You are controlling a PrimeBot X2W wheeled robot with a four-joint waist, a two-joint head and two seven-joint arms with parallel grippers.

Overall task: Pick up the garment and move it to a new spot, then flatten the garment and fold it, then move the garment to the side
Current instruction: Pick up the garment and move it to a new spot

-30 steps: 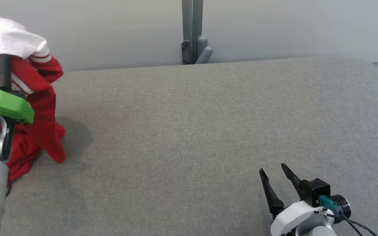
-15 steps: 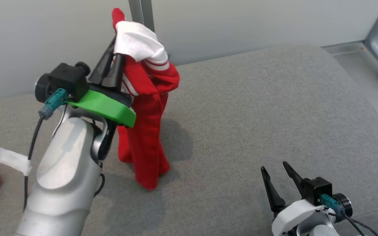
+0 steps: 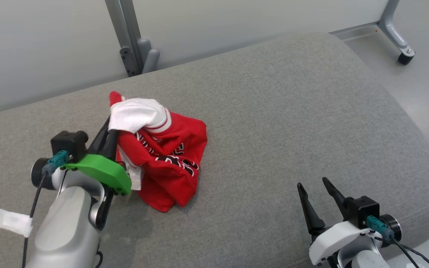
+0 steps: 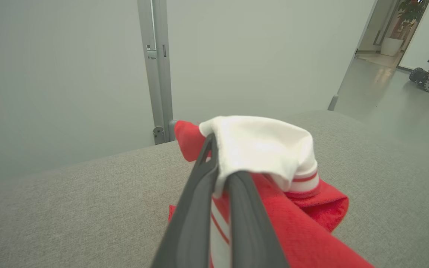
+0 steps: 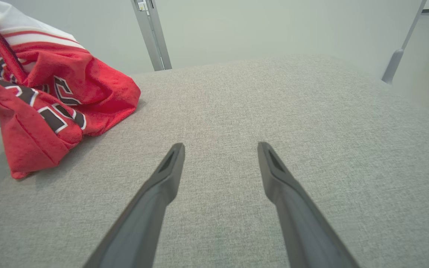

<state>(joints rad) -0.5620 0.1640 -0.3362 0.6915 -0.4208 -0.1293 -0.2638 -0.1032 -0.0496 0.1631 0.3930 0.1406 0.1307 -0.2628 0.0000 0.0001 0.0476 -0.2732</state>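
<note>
The garment (image 3: 166, 156) is a red jersey with white trim and black lettering, crumpled in a heap on the grey cushioned surface (image 3: 281, 123), left of centre in the head view. My left gripper (image 3: 111, 126) is shut on its white-trimmed upper part, which drapes over the fingertips (image 4: 214, 149). In the right wrist view the garment (image 5: 35, 100) lies at the upper left. My right gripper (image 3: 314, 186) stands open and empty at the lower right, well clear of the cloth, fingers (image 5: 169, 167) spread above bare fabric.
A grey metal post with a bracket (image 3: 130, 56) rises behind the surface against the pale wall. A wheeled frame leg (image 3: 399, 37) stands on the floor at the far right. The surface's rounded right edge (image 3: 423, 149) drops off near my right gripper.
The head camera has turned. My left gripper has come down with the garment, which hung stretched above the surface before and now rests bunched on it. The right gripper stays open.
</note>
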